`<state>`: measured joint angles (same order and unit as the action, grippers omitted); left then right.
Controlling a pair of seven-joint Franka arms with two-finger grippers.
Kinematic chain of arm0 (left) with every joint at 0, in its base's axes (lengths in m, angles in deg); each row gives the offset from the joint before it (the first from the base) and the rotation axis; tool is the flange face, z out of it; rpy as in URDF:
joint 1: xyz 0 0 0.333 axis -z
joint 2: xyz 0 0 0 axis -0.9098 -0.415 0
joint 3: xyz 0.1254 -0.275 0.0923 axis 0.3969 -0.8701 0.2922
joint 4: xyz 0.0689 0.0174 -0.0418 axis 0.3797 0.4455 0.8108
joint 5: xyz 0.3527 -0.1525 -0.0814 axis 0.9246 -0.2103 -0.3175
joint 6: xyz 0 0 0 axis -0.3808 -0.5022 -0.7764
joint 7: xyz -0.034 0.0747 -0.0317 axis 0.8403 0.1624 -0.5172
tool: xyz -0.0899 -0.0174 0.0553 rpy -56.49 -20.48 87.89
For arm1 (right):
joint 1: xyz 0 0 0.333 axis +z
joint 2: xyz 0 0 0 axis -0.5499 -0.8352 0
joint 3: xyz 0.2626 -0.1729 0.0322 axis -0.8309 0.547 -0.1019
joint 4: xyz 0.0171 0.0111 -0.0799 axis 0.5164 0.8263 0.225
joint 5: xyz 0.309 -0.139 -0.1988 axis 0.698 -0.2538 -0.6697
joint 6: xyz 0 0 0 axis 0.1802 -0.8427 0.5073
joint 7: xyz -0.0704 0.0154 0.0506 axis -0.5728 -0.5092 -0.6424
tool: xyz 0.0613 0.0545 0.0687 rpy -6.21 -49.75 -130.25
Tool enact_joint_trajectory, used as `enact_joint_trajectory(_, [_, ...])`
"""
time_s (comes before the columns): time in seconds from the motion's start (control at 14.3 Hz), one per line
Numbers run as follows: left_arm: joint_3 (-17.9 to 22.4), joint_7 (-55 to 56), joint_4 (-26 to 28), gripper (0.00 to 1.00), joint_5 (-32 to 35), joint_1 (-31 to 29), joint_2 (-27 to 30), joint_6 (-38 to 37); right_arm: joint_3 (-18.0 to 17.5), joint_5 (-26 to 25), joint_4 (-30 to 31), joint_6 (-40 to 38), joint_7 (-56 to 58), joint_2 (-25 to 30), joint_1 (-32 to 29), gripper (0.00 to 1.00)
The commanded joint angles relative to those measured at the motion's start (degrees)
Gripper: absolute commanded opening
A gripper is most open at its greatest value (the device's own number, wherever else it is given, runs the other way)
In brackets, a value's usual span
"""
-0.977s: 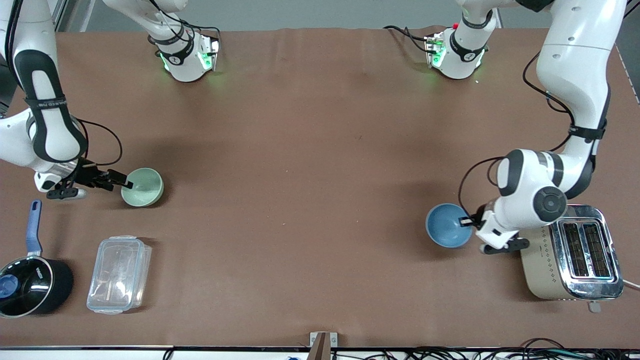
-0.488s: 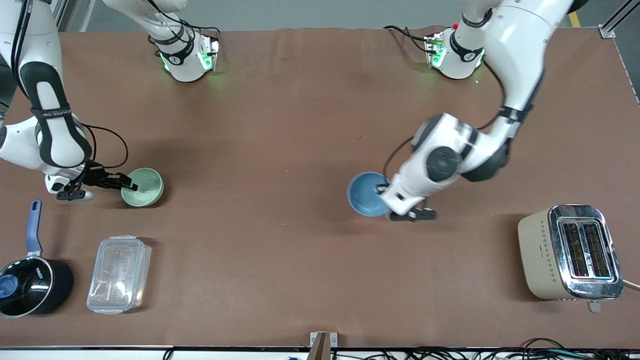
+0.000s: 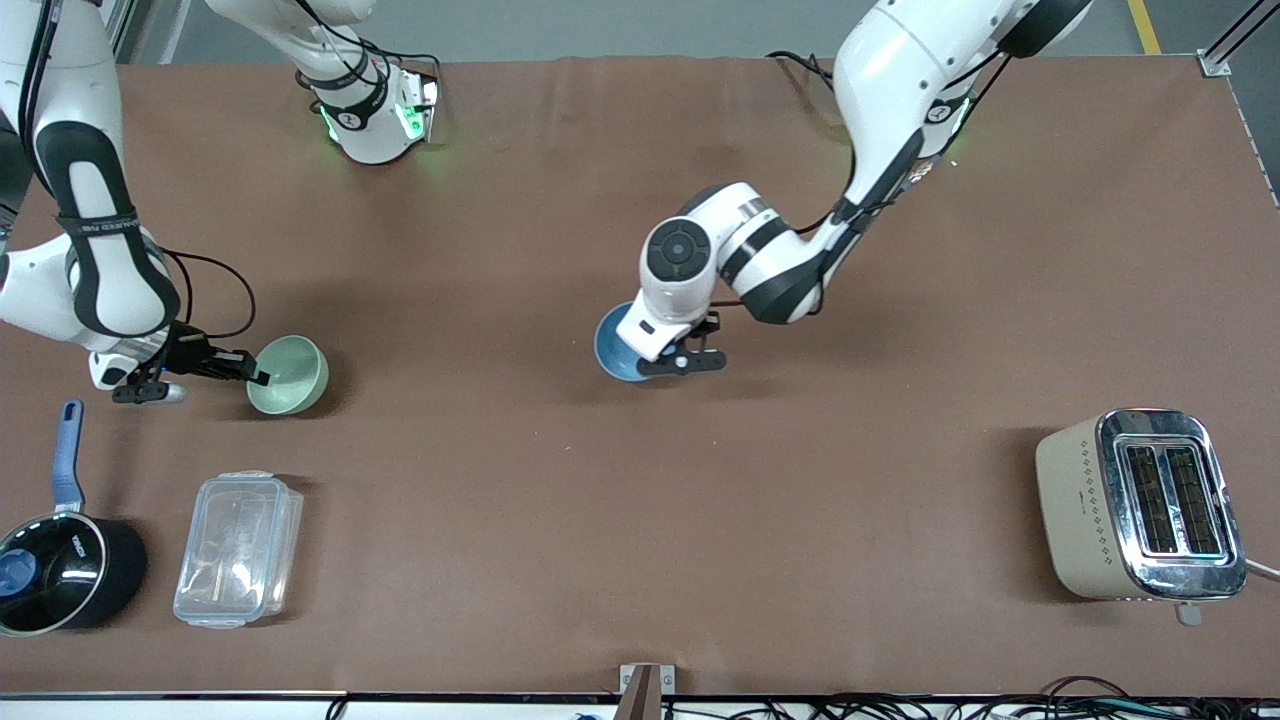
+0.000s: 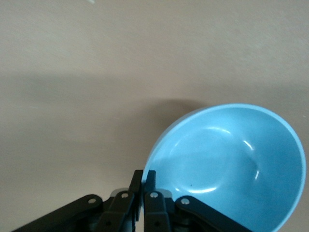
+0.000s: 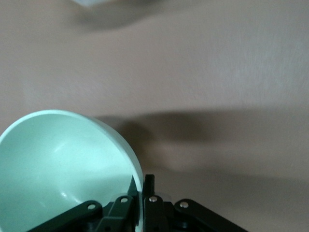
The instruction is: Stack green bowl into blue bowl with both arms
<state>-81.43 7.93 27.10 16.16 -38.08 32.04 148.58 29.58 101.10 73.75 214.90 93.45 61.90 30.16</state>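
The blue bowl (image 3: 612, 350) hangs tilted over the middle of the table, mostly hidden under the left arm's wrist. My left gripper (image 3: 648, 352) is shut on its rim; the left wrist view shows the bowl (image 4: 231, 164) with the jaws pinching its edge (image 4: 144, 175). The green bowl (image 3: 290, 375) is toward the right arm's end of the table, tilted. My right gripper (image 3: 258, 377) is shut on its rim; the right wrist view shows the bowl (image 5: 63, 164) clamped between the fingers (image 5: 143, 180).
A toaster (image 3: 1140, 505) stands near the left arm's end. A clear lidded container (image 3: 238, 548) and a black saucepan with blue handle (image 3: 60, 550) sit nearer the front camera than the green bowl.
My left gripper has carried the blue bowl from beside the toaster to over the table's middle. The green bowl has tilted slightly in my right gripper, which has barely moved.
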Motion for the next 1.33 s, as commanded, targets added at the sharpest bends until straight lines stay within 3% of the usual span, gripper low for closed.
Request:
enact_joint_trajectory(0.0, [0.35,2.03,-2.09,0.0,0.91,1.68,-3.14,4.26,0.1,0.41,1.2,-1.19,-0.8,6.94,0.47,0.0])
enact_joint_trajectory(0.21, [0.35,3.0,-2.09,0.04,1.09,2.13,-4.73,9.2,-0.33,-1.96,1.02,-1.19,-3.5,10.72,1.35,0.0])
enact_joint_trajectory(0.28, [0.35,2.82,-2.09,0.23,1.09,2.04,-5.08,9.38,-0.77,-4.32,0.94,-1.28,-7.01,11.95,1.87,0.0])
enact_joint_trajectory(0.35, [0.43,2.73,-2.26,0.79,1.18,1.95,-5.0,9.38,-1.56,-7.91,0.76,-1.28,-11.39,13.27,2.31,0.0])
enact_joint_trajectory(0.42, [0.7,2.39,-2.7,1.0,1.44,1.69,-4.56,9.29,-3.48,-11.86,0.15,-1.62,-17.09,14.5,2.32,0.0])
enact_joint_trajectory(0.56, [1.31,2.47,-4.01,1.0,3.01,0.55,-2.11,7.63,-7.09,-18.46,-2.39,-5.38,-28.33,16.09,2.32,0.0])
enact_joint_trajectory(0.7, [2.63,0.72,-5.86,1.0,5.04,-2.95,1.84,1.42,-11.39,-24.18,-5.9,-9.78,-38.63,16.18,2.32,0.0])
enact_joint_trajectory(1.05, [2.72,-14.45,-6.22,1.0,5.57,-14.37,12.82,-8.88,-24.74,-25.35,-7.32,-9.1,-59.12,15.84,2.67,0.0])
enact_joint_trajectory(1.26, [2.02,-24.83,-5.69,1.0,4.61,-21.85,19.07,-13.81,-31.52,-25.44,-7.41,-4.46,-68.45,14.0,3.02,0.0])
